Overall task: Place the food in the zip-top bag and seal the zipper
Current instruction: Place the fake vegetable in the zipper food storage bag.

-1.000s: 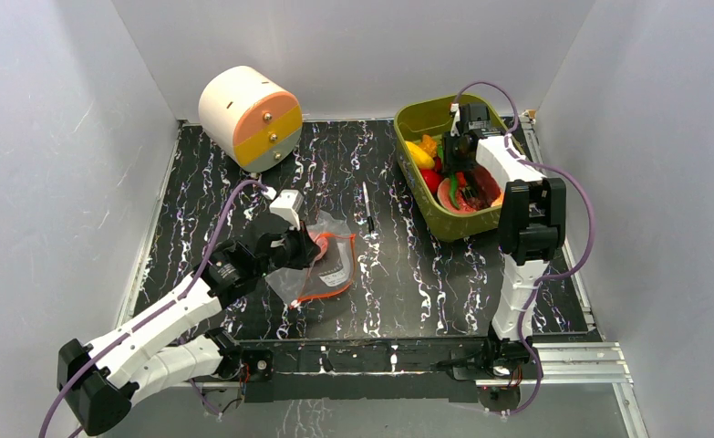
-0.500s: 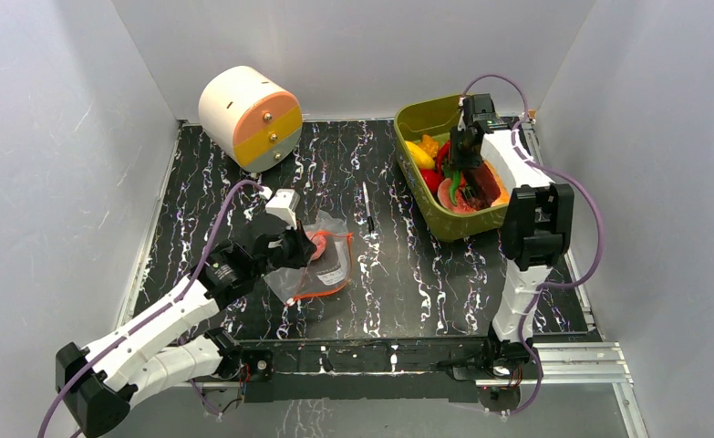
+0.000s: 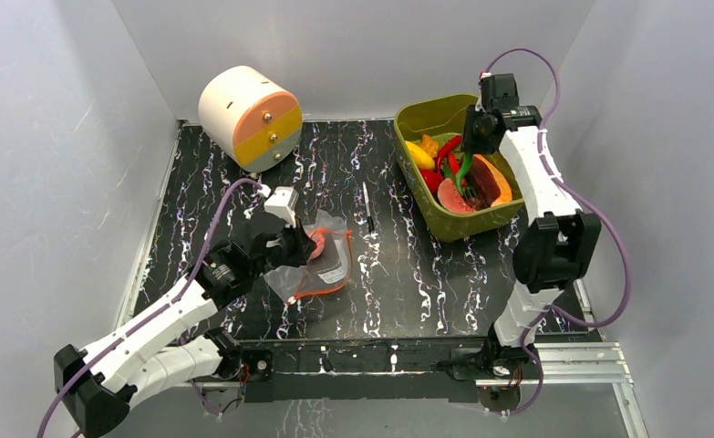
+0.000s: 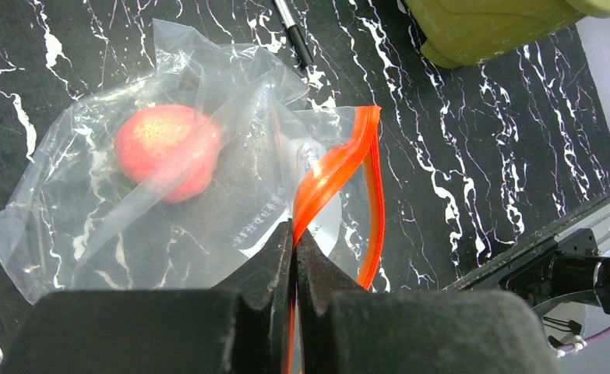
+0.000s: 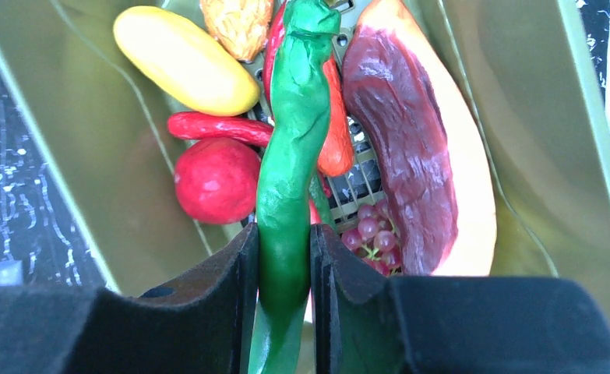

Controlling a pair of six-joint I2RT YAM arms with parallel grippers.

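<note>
The clear zip-top bag (image 4: 169, 210) lies on the black marbled table with a pink-orange peach (image 4: 165, 152) inside; it also shows in the top view (image 3: 321, 265). My left gripper (image 4: 294, 234) is shut on the bag's orange-red zipper (image 4: 340, 167), holding one lip of the mouth up. My right gripper (image 5: 284, 253) is shut on the long green pepper (image 5: 294, 148) and holds it above the olive-green tub (image 3: 430, 117); in the top view the pepper (image 3: 463, 172) hangs below the gripper. A yellow piece (image 5: 185, 58), red chili (image 5: 216, 127) and a red fruit (image 5: 217, 179) lie in the tub.
A thin black pen-like stick (image 3: 368, 210) lies between bag and tub. A cream and orange drum (image 3: 249, 117) stands at the back left. A large red-fleshed papaya slice (image 5: 418, 148) and small grapes (image 5: 371, 234) are in the tub. White walls enclose the table.
My right gripper has risen and moved back over the tub, lifting the green pepper out of the pile. The left gripper stays shut on the zipper, shifted slightly.
</note>
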